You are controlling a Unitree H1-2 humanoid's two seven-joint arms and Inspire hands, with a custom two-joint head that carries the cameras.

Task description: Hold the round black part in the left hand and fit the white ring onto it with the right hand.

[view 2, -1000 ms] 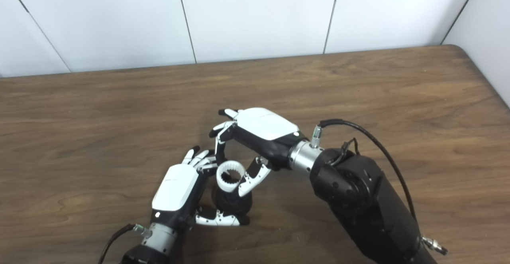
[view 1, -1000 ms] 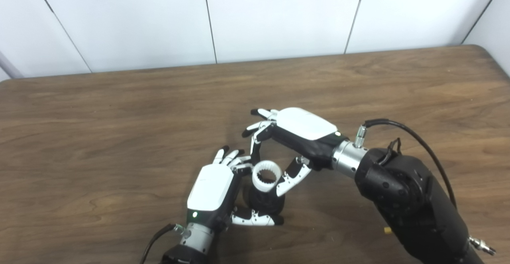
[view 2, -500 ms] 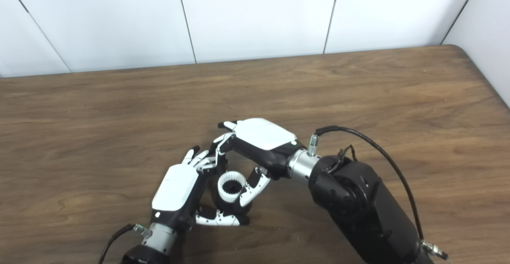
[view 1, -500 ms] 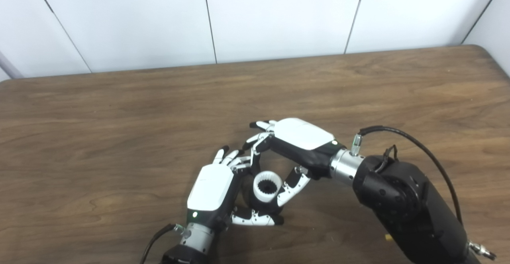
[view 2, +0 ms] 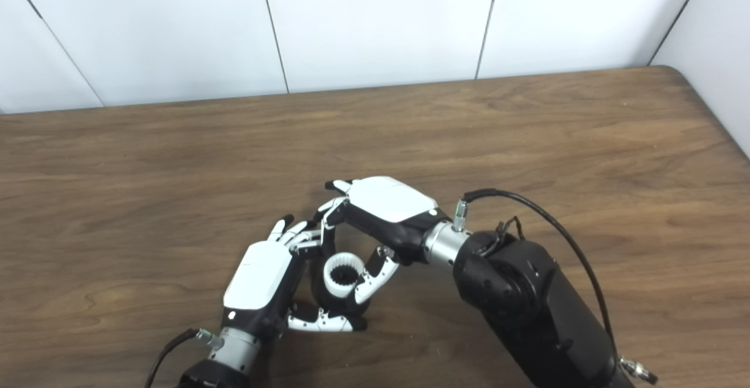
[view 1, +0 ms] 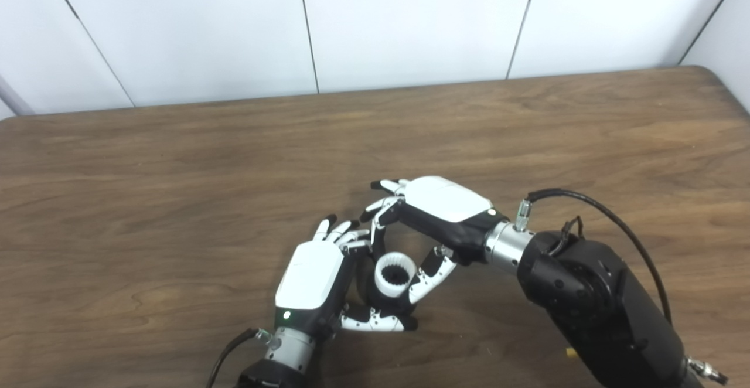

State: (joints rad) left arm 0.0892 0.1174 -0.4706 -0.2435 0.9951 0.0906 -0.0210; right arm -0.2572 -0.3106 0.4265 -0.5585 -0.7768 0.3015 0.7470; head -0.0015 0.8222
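Two hands meet low over the wooden counter point(view 1: 176, 159), near its front edge. We see our left hand point(view 1: 310, 282) come in from the bottom, back plate up, its fingers and thumb wrapped around the round black part point(view 1: 388, 301), gripping it just above the counter. Our right hand point(view 1: 436, 212) reaches in from the right, wrist bent, back plate tilted up. Its index finger and thumb pinch the white ring point(view 1: 395, 272) from opposite sides; the other fingers stick out past it, spread. We see the ring sitting on top of the black part, dark toothed core visible through its hole. How far down it is seated, we cannot tell.
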